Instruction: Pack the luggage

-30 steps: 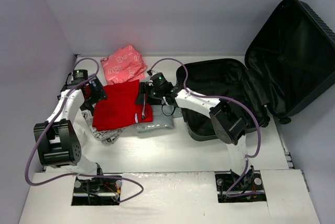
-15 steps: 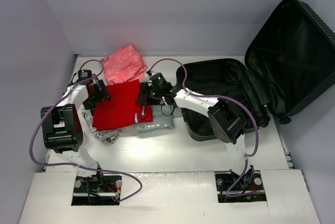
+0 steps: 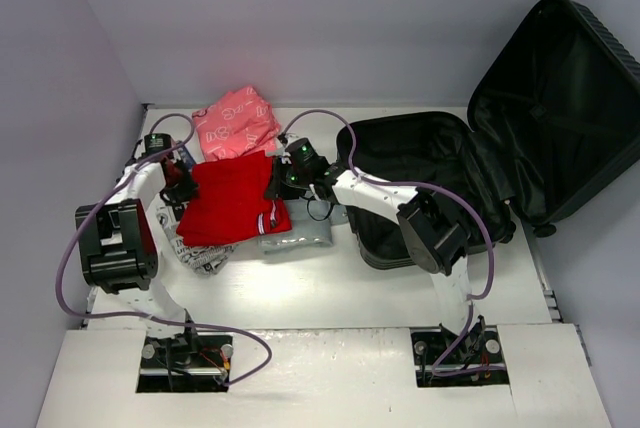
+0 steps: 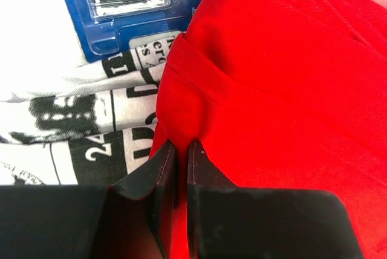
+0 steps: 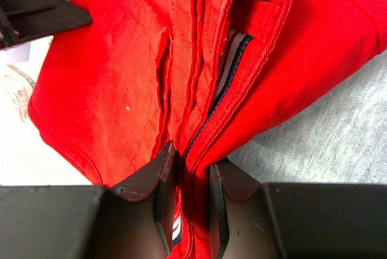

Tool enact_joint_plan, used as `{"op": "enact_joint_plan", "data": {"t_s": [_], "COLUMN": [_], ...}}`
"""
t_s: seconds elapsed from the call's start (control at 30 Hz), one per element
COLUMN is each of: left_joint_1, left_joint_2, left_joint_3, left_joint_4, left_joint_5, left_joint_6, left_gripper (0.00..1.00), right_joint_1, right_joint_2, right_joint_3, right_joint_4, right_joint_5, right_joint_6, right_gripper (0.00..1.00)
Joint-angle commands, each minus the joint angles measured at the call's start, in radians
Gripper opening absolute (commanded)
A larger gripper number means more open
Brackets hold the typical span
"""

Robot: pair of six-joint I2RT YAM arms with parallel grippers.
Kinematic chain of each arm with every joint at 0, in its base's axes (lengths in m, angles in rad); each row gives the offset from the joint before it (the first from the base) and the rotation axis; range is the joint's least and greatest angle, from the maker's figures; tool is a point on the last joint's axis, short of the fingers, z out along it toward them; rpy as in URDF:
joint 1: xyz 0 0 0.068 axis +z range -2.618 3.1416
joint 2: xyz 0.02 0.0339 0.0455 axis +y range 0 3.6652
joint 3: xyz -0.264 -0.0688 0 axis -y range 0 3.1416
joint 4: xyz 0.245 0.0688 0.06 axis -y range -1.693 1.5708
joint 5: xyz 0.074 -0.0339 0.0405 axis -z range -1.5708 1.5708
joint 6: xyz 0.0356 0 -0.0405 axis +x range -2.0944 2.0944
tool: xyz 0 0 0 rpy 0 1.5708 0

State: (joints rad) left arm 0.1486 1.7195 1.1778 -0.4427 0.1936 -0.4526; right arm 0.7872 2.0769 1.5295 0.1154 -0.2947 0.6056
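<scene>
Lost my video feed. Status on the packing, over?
Left gripper shut on red garment's left edge. Right gripper shut on its right edge. Luggage open, lid up, garment not yet in. Right elbow hangs over its near rim.

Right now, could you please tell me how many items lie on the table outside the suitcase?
5: pink patterned bundle at the back; red garment in the middle; grey item under its right edge; newsprint-patterned cloth and blue package at its left. More may be hidden beneath.
</scene>
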Motion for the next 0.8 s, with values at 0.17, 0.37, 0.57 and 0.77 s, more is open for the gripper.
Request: {"op": "enact_joint_plan", "data": {"t_s": [0.17,0.37,0.57,0.77], "left_joint_1": [-0.015,-0.082,-0.256,-0.45], "left_joint_2": [-0.195,-0.296,-0.337,-0.276], "left_joint_3": [0.095,0.172,0.246,0.364], "left_joint_4": [-0.071,-0.143,-0.156,-0.096], "left_joint_5": [0.127,0.147,0.109,0.046], "left_joint_6": [-0.06,-0.13,-0.264,-0.412], "left_gripper": [0.0,0.0,0.0,0.0], "right_joint_1": [0.011,-0.037,-0.14,-0.333], "right_joint_2": [-0.107,-0.219,-0.357,-0.526], "right_joint_3": [0.066,0.054,0.018,-0.019], "right_joint_4": [0.047,0.007,-0.078,-0.193], "right_joint_5": [0.04,0.08,0.052,0.022], "right_joint_6": [-0.086,-0.127,-0.19,-0.254], "right_gripper": [0.0,0.0,0.0,0.0]}}
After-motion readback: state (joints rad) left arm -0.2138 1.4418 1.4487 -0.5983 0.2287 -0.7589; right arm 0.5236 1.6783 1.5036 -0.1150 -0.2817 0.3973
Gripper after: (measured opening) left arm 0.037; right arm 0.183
